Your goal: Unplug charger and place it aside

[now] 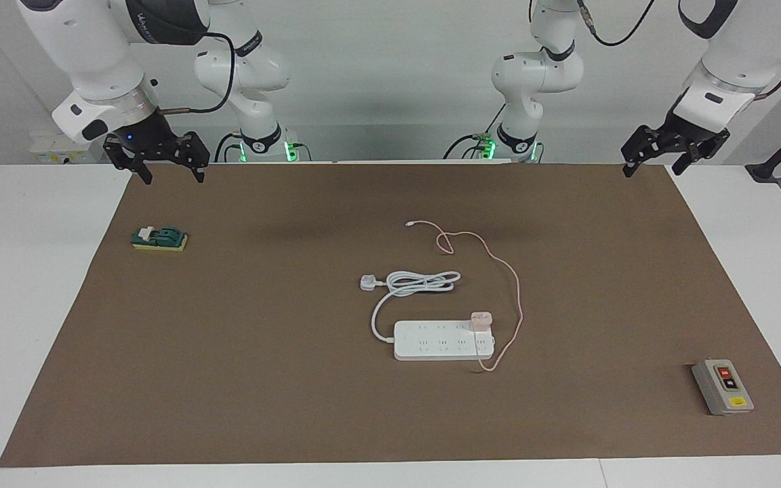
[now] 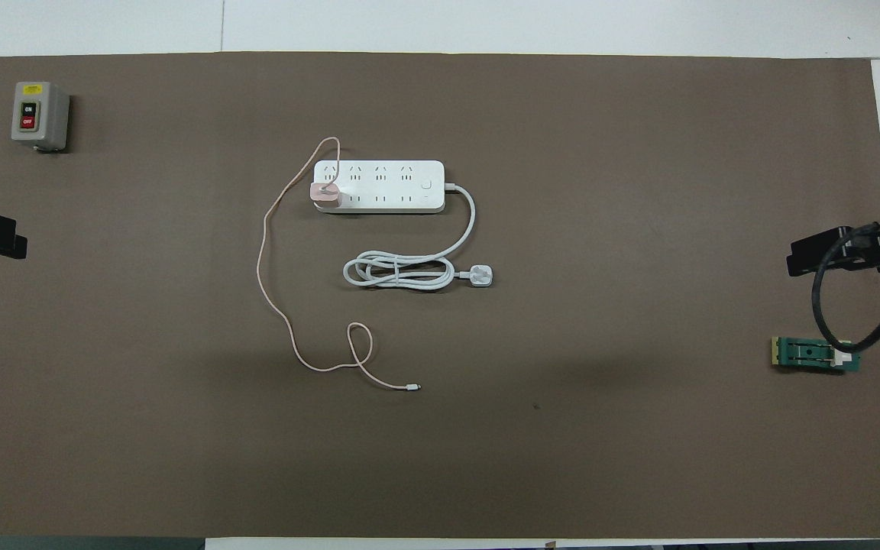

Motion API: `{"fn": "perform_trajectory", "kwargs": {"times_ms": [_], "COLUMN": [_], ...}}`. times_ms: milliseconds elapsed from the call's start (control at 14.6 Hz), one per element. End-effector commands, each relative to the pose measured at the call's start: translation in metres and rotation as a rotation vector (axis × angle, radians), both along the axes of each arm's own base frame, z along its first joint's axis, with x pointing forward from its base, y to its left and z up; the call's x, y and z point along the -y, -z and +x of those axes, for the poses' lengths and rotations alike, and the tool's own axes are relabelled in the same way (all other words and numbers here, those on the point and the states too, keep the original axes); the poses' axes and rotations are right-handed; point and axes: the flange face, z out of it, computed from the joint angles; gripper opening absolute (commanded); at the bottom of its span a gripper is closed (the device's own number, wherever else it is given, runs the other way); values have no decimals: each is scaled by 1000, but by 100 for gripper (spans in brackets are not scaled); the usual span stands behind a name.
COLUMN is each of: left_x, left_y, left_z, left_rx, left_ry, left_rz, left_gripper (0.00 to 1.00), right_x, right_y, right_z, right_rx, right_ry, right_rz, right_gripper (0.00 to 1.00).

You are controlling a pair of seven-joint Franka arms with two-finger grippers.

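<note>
Sitting plugged in, charger (image 1: 481, 320) (strip's (image 1: 443, 340) end).

White counter (image 1: 38, 305) carried brown mat (image 1: 262, 379); on mat lay power strip (image 1: 441, 341), pink cable (image 1: 514, 285), grey switch box (image 1: 723, 387), green block (image 1: 159, 238).

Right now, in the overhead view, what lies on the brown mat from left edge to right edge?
Grey box with red and black buttons → pale pink cube charger plugged into the long white power strip → white three-pin plug → small green switch block.
</note>
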Motion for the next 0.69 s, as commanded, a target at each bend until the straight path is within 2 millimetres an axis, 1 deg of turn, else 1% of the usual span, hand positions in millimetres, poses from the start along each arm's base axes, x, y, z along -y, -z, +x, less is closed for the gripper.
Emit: {"fn": "perform_trajectory", "kwargs": {"times_ms": [0,344,481,618], "left_x": [0,-2,-3,-3], "left_y": [0,0,-3,-2], "left_z": [-2,-2,1,1], "left_rx": [9,6,32,30], "left_ry": [-15,-7,-10,-10], "left_rz": [-13,-13,-12,-12], "left_gripper": [100,100,100,100], "right_x": [1,2,2,1], "right_y": [-3,-4,-3,-1], "right_z": [-5,-5,-6,-12], "right_rx": [-5,-3,-6,-47], "right_ry": [-12,-12,-10,-17], "right_rz": [22,22,22,24], "right_gripper": [100,100,100,100]}}
